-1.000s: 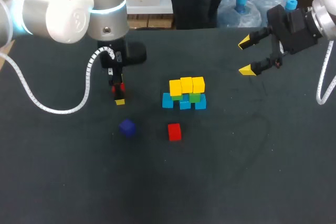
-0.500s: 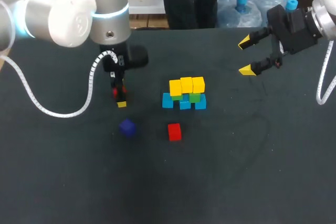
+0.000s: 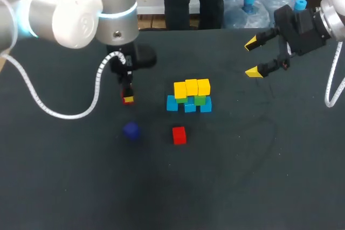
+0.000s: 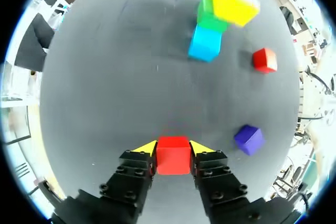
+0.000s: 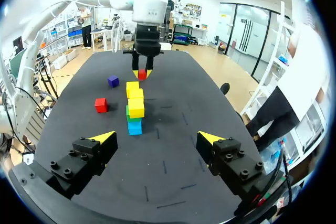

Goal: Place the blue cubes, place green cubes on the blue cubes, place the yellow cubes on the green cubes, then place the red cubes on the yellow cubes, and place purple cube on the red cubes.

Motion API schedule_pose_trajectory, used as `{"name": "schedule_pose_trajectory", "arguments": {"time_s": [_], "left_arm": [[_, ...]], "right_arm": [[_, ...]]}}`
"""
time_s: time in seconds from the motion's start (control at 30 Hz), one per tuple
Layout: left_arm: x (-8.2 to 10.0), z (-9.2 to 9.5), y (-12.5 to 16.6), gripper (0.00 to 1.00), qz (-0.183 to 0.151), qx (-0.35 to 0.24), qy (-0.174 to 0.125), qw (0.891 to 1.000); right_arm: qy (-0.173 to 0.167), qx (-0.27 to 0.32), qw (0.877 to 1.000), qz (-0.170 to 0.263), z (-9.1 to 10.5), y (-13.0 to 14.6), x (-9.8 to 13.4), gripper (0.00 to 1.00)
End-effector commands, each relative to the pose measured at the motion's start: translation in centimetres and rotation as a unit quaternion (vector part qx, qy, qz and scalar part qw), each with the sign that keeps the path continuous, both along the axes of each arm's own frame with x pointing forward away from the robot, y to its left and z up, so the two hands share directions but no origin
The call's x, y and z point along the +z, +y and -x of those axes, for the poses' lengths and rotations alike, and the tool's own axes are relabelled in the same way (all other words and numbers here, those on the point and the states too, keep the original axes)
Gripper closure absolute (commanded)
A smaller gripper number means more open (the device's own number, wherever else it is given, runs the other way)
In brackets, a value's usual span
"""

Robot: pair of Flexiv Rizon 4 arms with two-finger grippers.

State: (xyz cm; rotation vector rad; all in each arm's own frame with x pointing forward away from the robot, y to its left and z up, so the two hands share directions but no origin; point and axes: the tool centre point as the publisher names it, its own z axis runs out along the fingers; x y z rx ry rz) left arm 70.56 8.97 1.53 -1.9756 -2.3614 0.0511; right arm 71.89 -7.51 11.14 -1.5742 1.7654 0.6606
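Left claw (image 4: pixel 173 148) clamped a red cube (image 4: pixel 173 156), barely visible from overhead, while the right claw (image 5: pixel 156 137) hung wide apart above the counter (image 3: pixel 269 176).

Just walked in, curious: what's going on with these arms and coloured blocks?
The robot is stacking cubes by colour. Its left gripper is shut on a red cube, apart from a stack of blue cubes, green cubes and yellow cubes on top. A loose red cube and a purple cube lie on the table. The right gripper hangs open and empty.
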Motion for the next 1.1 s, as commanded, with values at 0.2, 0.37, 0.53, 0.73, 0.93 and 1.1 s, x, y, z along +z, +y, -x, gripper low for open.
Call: {"name": "schedule_pose_trajectory", "arguments": {"time_s": [0.2, 0.37, 0.53, 0.73, 0.93, 1.1], "left_arm": [[6.0, 0.3, -4.2, 1.00, -0.028, -0.003, -0.046, 0.999], [8.2, 0.3, -6.5, 1.00, -0.037, -0.012, -0.056, 0.998], [9.1, 0.7, -9.4, 1.00, -0.054, -0.037, -0.051, 0.997], [9.7, 1.5, -10.8, 1.00, -0.036, -0.038, -0.059, 0.997], [9.5, 2.2, -11.8, 1.00, -0.039, -0.029, -0.067, 0.997], [8.8, 2.5, -12.9, 1.00, -0.016, -0.026, -0.072, 0.997]], "right_arm": [[-0.001, 0.000, 1.000, -0.001, 0.0, 0.0, 0.0, 0.00], [-0.001, 0.000, 1.000, -0.001, 0.0, 0.0, 0.0, 0.00], [-0.001, 0.000, 1.000, -0.001, 0.0, 0.0, 0.0, 0.00], [-0.001, 0.000, 1.000, -0.001, 0.0, 0.0, 0.0, 0.00], [-0.001, 0.000, 1.000, -0.001, 0.0, 0.0, 0.0, 0.00], [-0.001, 0.000, 1.000, -0.001, 0.0, 0.0, 0.0, 0.00]]}}
